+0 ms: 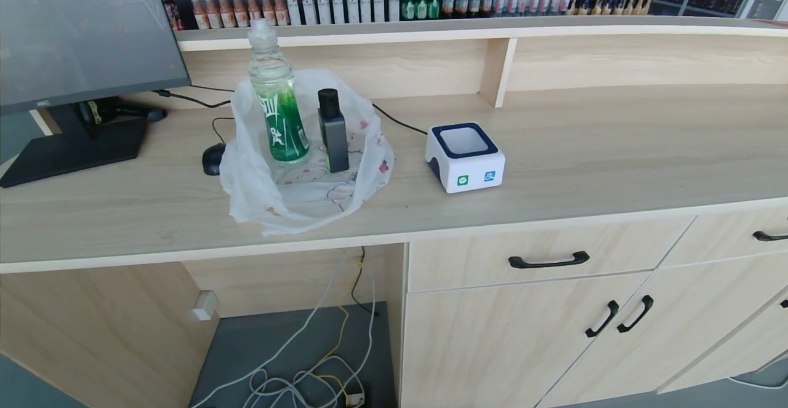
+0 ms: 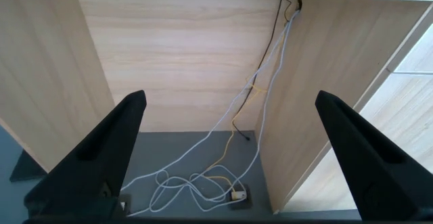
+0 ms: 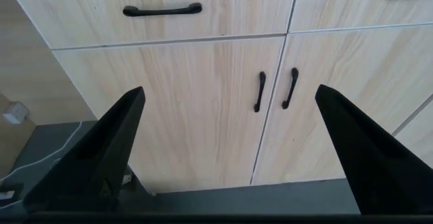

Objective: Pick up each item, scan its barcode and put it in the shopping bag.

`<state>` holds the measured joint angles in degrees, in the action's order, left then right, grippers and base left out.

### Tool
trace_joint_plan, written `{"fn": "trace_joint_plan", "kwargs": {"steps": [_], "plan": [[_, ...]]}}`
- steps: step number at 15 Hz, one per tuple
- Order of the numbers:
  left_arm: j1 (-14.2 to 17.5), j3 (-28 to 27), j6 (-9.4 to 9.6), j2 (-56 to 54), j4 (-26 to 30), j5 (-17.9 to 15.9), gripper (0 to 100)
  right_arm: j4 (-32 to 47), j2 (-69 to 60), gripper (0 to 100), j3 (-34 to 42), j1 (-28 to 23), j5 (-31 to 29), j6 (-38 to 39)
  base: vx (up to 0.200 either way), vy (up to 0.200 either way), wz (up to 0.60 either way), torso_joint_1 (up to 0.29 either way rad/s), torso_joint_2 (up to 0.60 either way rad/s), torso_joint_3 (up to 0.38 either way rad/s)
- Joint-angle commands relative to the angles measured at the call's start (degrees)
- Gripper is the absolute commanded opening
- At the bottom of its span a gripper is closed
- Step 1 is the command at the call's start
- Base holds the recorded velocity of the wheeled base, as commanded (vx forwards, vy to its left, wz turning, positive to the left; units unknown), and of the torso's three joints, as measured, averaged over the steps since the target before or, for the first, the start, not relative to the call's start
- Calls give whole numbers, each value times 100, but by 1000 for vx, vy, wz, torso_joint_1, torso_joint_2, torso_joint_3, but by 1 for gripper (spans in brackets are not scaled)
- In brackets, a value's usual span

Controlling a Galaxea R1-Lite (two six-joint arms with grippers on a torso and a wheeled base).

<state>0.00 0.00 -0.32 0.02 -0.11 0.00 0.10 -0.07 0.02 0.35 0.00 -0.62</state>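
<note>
A white plastic shopping bag [image 1: 295, 192] lies open on the wooden counter [image 1: 585, 149]. Inside it stand a green-labelled clear bottle [image 1: 277, 97] and a dark grey bottle with a black cap [image 1: 333, 131], both upright. A white barcode scanner with a blue-rimmed window [image 1: 465, 157] sits to the right of the bag. My left gripper [image 2: 230, 156] hangs open below the counter, facing the open knee space with its cables. My right gripper [image 3: 230, 156] hangs open low in front of the cabinet doors [image 3: 270, 109], with nothing between its fingers.
A monitor [image 1: 80, 32] on a black stand occupies the counter's left end, with a black mouse [image 1: 213, 158] beside the bag. A raised shelf [image 1: 492, 32] runs behind the counter, with rows of bottles beyond. Loose cables [image 1: 308, 377] lie on the floor under the counter.
</note>
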Motion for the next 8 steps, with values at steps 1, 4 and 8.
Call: {"fn": "trace_joint_plan", "kwargs": {"steps": [1, 4, 8], "plan": [[0, 0, -3, -2, -7, 0, 100, -10, 7, 100, -2, 0, 0, 1, 0, -200, 0, -51, 105, 41], [0, 0, -3, -2, -7, 9, 100, -10, 7, 100, -2, 0, 0, 1, 0, -200, 0, -15, 33, 17], [0, 0, 5, -2, -7, 0, 100, -10, 7, 100, -2, 0, 9, -8, 0, -150, 0, 1, 5, 2]]}}
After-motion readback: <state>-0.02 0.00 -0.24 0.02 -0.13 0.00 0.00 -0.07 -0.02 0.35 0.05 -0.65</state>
